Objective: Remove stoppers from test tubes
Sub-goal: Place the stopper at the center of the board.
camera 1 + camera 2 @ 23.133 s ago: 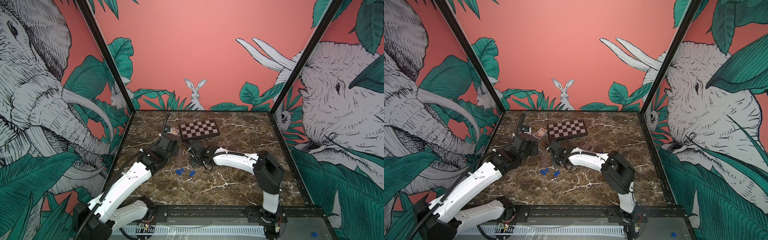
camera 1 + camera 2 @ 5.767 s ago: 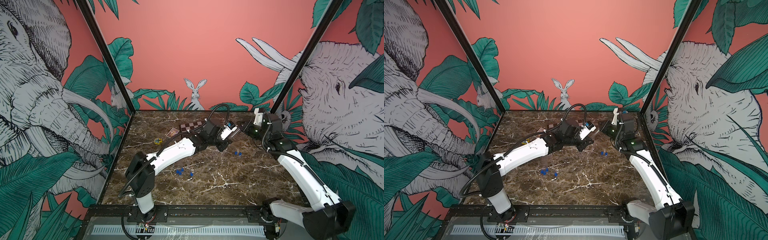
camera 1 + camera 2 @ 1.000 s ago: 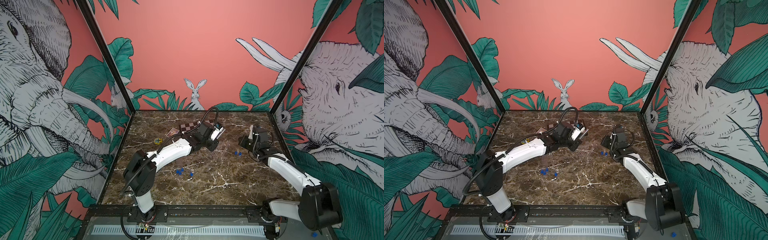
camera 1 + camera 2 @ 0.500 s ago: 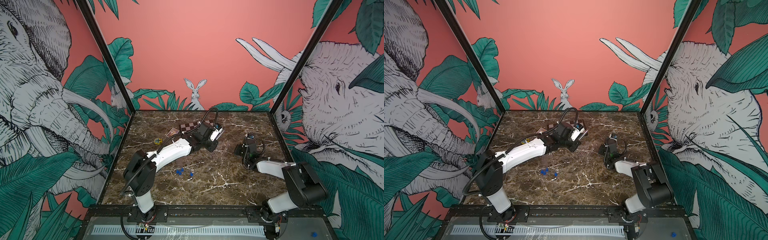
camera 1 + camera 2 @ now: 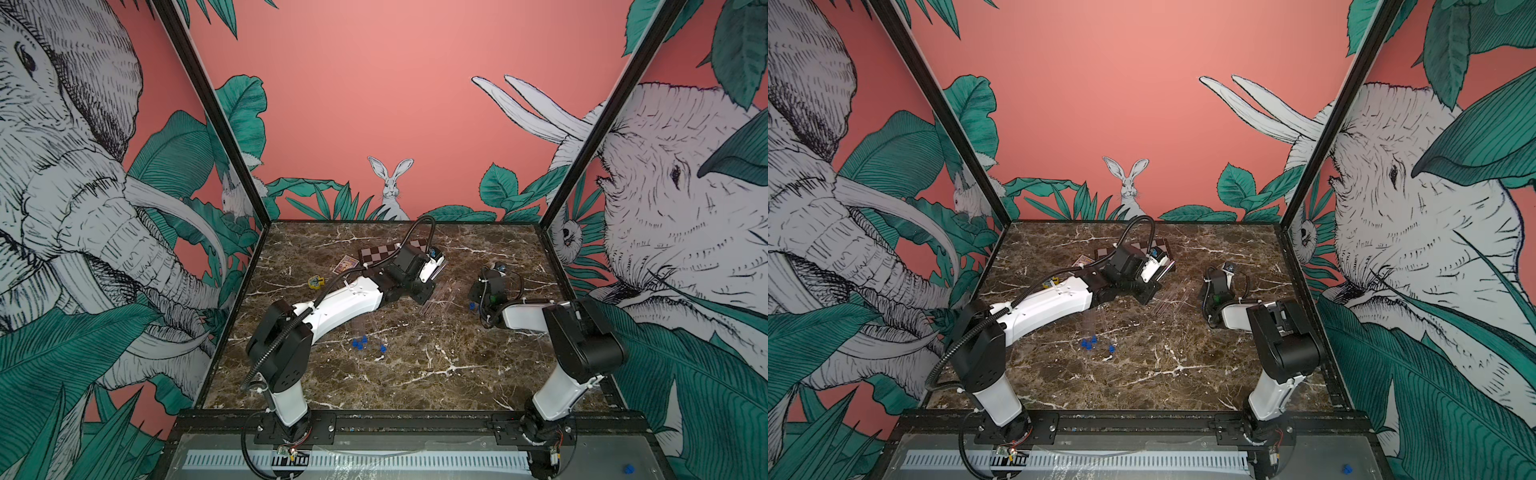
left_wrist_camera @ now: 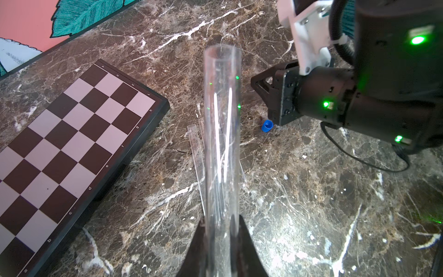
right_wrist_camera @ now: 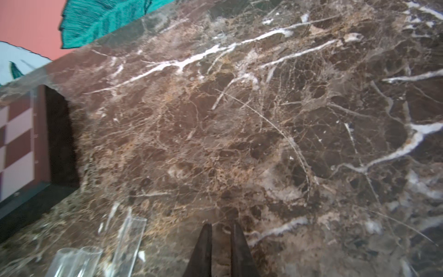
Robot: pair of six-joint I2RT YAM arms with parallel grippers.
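Observation:
My left gripper [image 6: 221, 217] is shut on a clear test tube [image 6: 221, 120]. The tube's far end is open, with no stopper in it. In both top views this gripper [image 5: 428, 296] [image 5: 1148, 296] hovers just in front of the chessboard. My right gripper [image 7: 221, 226] sits low over the marble. Its jaws stand a narrow gap apart with nothing between them. One blue stopper [image 6: 266, 125] lies on the table beside it [image 5: 471, 306]. More loose stoppers [image 5: 360, 341] [image 5: 1089, 343] lie mid-table. Bare test tubes [image 6: 195, 148] [image 7: 129, 237] lie between the arms.
A folding chessboard [image 5: 380, 253] [image 6: 72, 148] lies at the back, with a small card [image 5: 347, 264] and a yellow toy piece [image 5: 316, 282] to its left. A blue piece [image 5: 629, 469] rests outside on the front ledge. Patterned walls close three sides.
The right arm has swung its elbow forward and to the left. Its gripper has sunk lower and a little leftward over the marble. The left arm has stayed in place with the tube.

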